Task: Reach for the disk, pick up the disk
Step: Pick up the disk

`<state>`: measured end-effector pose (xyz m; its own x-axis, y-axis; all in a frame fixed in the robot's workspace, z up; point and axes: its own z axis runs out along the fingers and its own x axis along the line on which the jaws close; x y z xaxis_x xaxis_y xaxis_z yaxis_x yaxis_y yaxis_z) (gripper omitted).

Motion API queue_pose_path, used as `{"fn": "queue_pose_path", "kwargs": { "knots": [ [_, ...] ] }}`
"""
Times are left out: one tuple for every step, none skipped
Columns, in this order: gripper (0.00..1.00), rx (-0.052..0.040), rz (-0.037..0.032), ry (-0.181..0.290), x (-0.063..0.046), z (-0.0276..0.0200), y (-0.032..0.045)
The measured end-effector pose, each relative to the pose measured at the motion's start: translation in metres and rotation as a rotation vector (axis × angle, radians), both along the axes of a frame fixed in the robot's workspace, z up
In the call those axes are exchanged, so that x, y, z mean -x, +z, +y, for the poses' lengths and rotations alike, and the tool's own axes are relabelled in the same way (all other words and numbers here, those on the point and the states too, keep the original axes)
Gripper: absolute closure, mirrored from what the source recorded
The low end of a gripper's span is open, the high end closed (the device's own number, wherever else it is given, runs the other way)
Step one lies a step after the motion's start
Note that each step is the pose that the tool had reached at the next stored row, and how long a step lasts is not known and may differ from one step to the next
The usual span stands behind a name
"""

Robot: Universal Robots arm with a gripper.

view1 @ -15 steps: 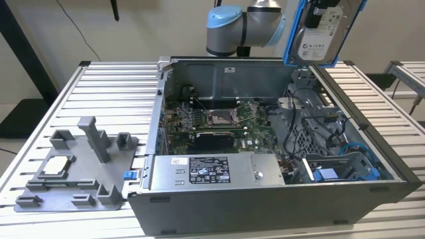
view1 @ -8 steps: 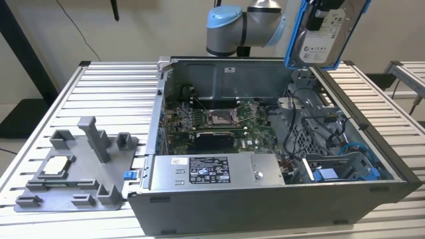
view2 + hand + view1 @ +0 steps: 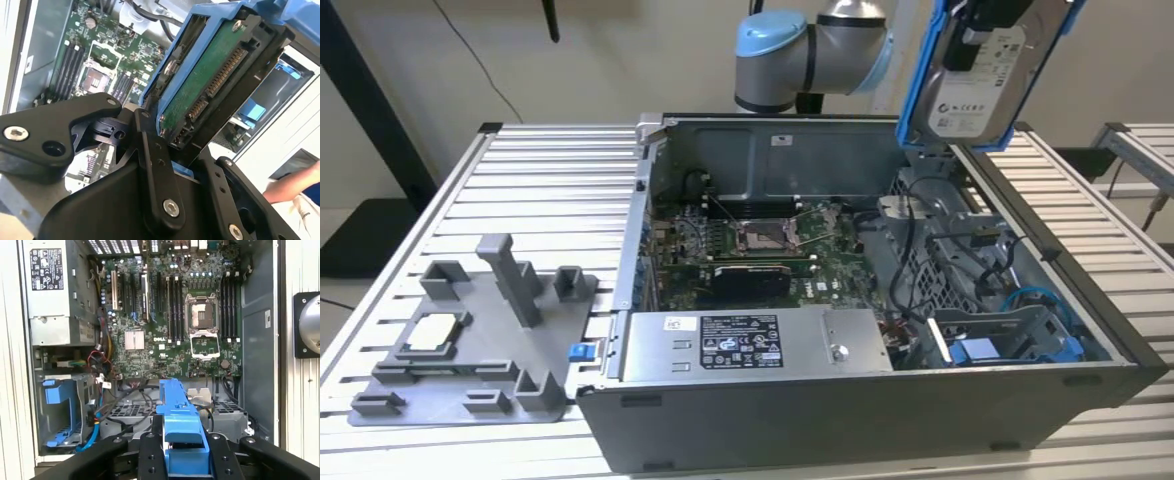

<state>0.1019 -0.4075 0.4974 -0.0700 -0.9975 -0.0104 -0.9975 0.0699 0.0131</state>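
Observation:
The disk (image 3: 974, 92), a silver-grey drive with a white label and blue side rails, hangs tilted in the air above the far right corner of the open computer case (image 3: 881, 410). My gripper (image 3: 991, 22) holds it from above, shut on it. In the second wrist view the disk's green circuit-board side (image 3: 212, 82) faces the camera, clamped between the black fingers (image 3: 152, 160). In the first wrist view one blue rail of the disk (image 3: 176, 407) sticks out from between the fingers (image 3: 150, 457), above the motherboard (image 3: 170, 315).
Inside the case are a power supply (image 3: 754, 343), cables and a drive bay holding a bare blue bracket (image 3: 1014, 345). A grey fixture (image 3: 474, 345) with a small square chip (image 3: 431, 332) sits on the slatted table (image 3: 547, 180) at the exterior view's left. A person's arm (image 3: 295, 185) is beside the case.

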Motion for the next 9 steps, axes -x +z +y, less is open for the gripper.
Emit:
{"fn": "queue_pose_path", "kwargs": {
  "knots": [
    [1.00,-0.0001,0.0000,0.000,0.000,-0.0024,0.0000],
    [1.00,0.0000,0.0000,0.000,0.000,-0.0050,-0.0001],
    [1.00,-0.0001,0.0000,0.000,0.000,-0.0075,-0.0001],
    [1.00,-0.0001,0.0000,0.000,0.000,-0.0103,-0.0001],
    [1.00,0.0000,0.0000,0.000,0.000,-0.0131,-0.0001],
    [1.00,0.0000,0.0000,0.000,0.001,-0.0163,-0.0002],
    [1.00,-0.0002,0.0000,0.000,0.001,-0.0191,-0.0003],
    [1.00,-0.0001,0.0000,0.000,0.001,-0.0220,-0.0003],
    [1.00,0.0000,0.0000,0.000,0.001,-0.0248,-0.0004]
  ]
}}
